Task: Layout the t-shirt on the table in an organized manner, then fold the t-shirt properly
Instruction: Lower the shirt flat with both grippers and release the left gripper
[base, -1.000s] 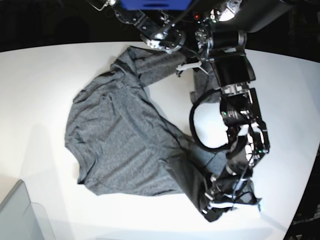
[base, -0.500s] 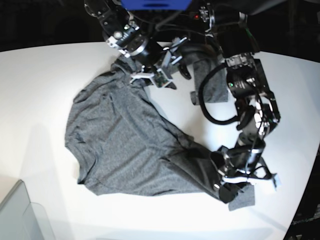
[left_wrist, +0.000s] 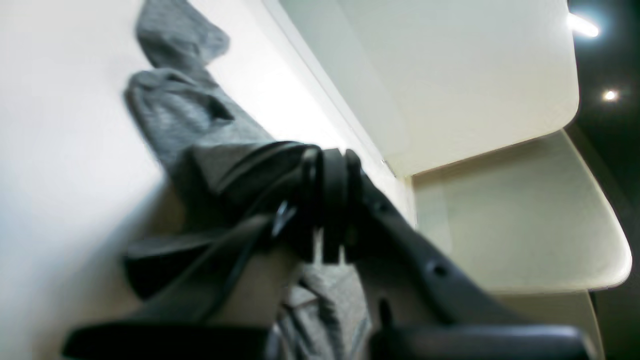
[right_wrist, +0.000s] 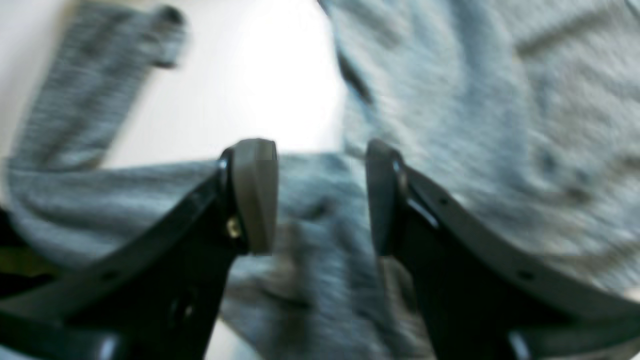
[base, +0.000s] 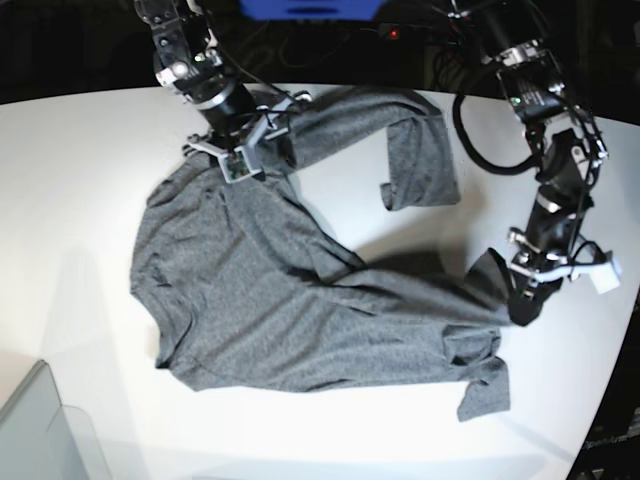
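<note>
The dark grey t-shirt (base: 250, 290) lies spread but rumpled on the white table (base: 80, 160). One long strip of it reaches toward the back right. My right gripper (base: 243, 160) hovers open well above the shirt's upper left part. In the right wrist view its fingers (right_wrist: 255, 195) stand apart over blurred grey cloth (right_wrist: 500, 125) with nothing between them. My left gripper (base: 522, 290), at the right side, is shut on a lifted corner of the t-shirt. In the left wrist view the jaws (left_wrist: 327, 210) pinch cloth, and the rest of the shirt (left_wrist: 185, 115) trails away over the table.
A translucent grey bin corner (base: 30, 430) sits at the front left. The table's curved edge (base: 600, 410) runs close behind the left gripper on the right. Dark arm links and cables (base: 540, 100) hang over the back right.
My left gripper has pulled the shirt corner toward the back right, stretching the lower part. My right gripper has moved left along the shirt's top, and its jaws have opened wider.
</note>
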